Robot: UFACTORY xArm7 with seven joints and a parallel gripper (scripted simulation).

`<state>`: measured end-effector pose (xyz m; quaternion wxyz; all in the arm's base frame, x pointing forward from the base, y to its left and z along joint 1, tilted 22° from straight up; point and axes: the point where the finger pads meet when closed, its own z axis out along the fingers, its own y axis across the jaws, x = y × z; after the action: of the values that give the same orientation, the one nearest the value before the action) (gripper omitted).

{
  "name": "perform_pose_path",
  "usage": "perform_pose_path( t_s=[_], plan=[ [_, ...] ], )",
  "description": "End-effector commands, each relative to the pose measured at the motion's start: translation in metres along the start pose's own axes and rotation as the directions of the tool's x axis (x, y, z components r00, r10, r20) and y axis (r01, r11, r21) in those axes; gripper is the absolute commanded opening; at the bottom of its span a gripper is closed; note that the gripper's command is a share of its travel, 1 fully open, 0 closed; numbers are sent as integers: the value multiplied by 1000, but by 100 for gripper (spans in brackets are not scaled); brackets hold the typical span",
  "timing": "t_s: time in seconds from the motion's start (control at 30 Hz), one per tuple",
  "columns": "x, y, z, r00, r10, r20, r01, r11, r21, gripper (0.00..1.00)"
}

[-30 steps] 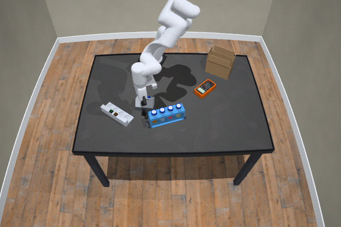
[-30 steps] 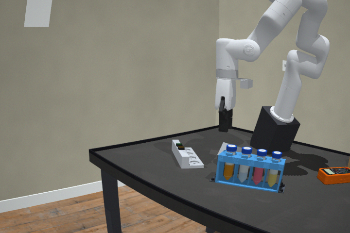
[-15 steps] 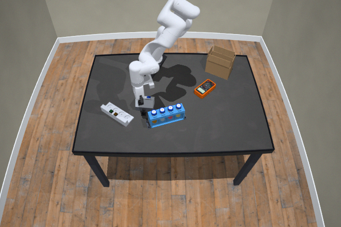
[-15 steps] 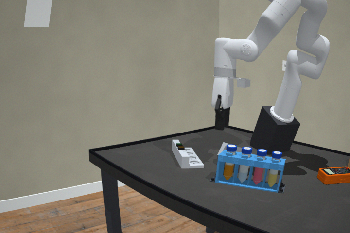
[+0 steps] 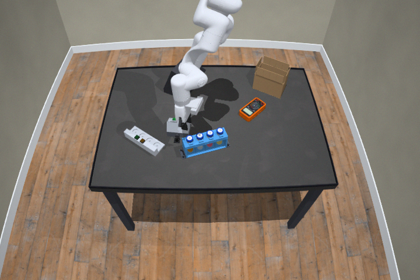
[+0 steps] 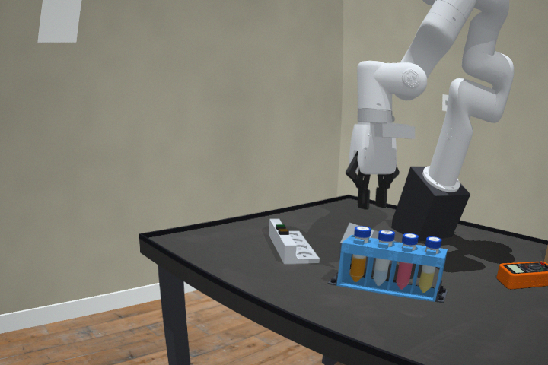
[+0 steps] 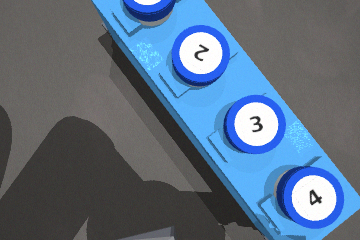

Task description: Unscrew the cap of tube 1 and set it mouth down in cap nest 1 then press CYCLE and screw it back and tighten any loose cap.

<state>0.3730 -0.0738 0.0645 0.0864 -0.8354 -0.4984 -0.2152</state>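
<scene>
The claw point(image 6: 371, 201) hangs in the air above the back part of the dark table point(image 6: 249, 275). Its two black fingers point(image 6: 363, 195) point down and stand partly apart, with nothing between them. It touches nothing.

From the top, the claw is over the small white key box point(image 5: 174, 126). A green key point(image 5: 174, 119) shows on the box. The arm hides the rest of it, so the writing on it cannot be read.

Just in front of the claw stands the blue tube holder point(image 6: 391, 266). It holds four tubes in a row. Each tube has a blue cap with a white top. All four caps sit on their tubes.

In the wrist view, the white tops have numbers. You can read 2 on one cap point(image 7: 200, 54), 3 on the next cap point(image 7: 255, 124) and 4 on the last cap point(image 7: 313, 197). One more cap point(image 7: 148, 7) is cut off at the top edge, so its number cannot be read. That end is where tube 1 point(image 6: 359, 258) stands. Its cap point(image 6: 362, 231) is on it, and yellow stuff is inside.

The white cap tray point(image 6: 294, 248) lies to the side of the holder, apart from it. Its round nests have no caps in them. Two small lamps point(image 6: 281, 228) sit at one end, one dark green and one dark amber.

Far off on the table lie an orange meter point(image 5: 252, 109) and a brown cardboard box point(image 5: 271, 76).
</scene>
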Motion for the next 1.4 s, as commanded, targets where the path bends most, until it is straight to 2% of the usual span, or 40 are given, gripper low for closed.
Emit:
perform_pose_path(
  t_s=[0.0,0.33,0.4,0.6,0.77,0.9,0.97,1.23,1.37],
  plan=[
    [33,-9,1,986,145,78,-146,989,1,46],
    [110,-35,6,986,145,78,-146,989,1,46],
    [110,-35,6,986,145,78,-146,989,1,46],
    [157,-50,10,986,145,77,-146,989,1,46],
    [157,-50,10,986,145,77,-146,989,1,46],
    [156,-50,22,986,145,77,-146,989,1,46],
    [156,-50,22,986,145,77,-146,989,1,46],
    [154,-50,45,986,145,77,-146,989,1,46],
    [154,-50,45,986,145,77,-146,989,1,46]
  ],
)
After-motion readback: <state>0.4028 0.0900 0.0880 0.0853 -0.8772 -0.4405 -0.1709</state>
